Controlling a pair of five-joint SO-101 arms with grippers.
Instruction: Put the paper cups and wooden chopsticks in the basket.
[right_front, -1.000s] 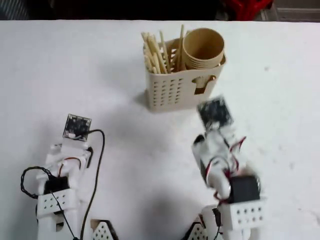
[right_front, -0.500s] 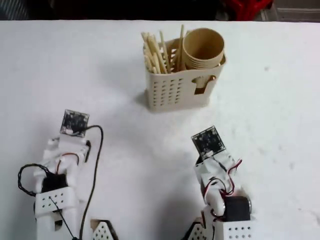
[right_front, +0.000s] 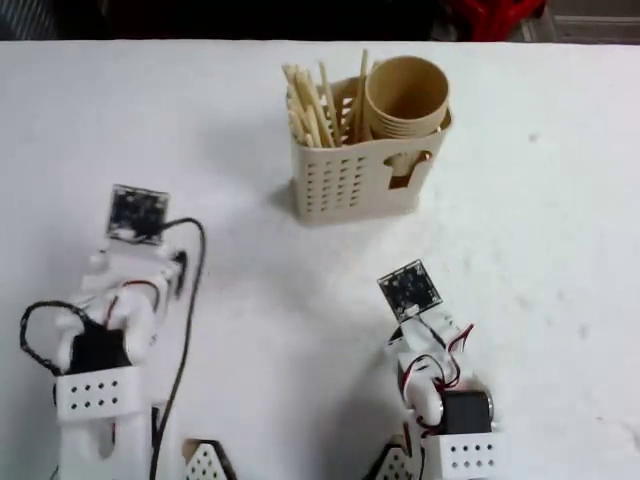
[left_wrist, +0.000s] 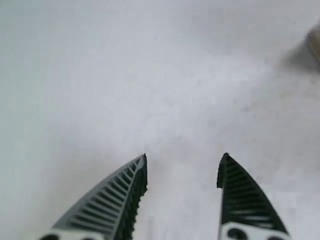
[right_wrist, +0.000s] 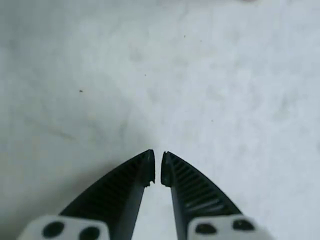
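A cream perforated basket (right_front: 352, 182) stands at the table's far middle. Stacked tan paper cups (right_front: 406, 97) sit in its right side and several wooden chopsticks (right_front: 316, 103) stand upright in its left side. The left arm (right_front: 120, 300) is folded back at the near left; its gripper (left_wrist: 182, 162) is open over bare table with nothing between the fingers. The right arm (right_front: 425, 350) is folded back at the near right, well short of the basket; its gripper (right_wrist: 156, 159) is shut and empty above the white surface.
The white table (right_front: 540, 220) spreads wide on both sides of the basket. Dark floor and a red object (right_front: 495, 15) lie beyond the far edge. A black cable (right_front: 190, 300) loops beside the left arm.
The right arm has pulled back from near the basket toward the table's near edge. The left arm has shifted slightly left and forward.
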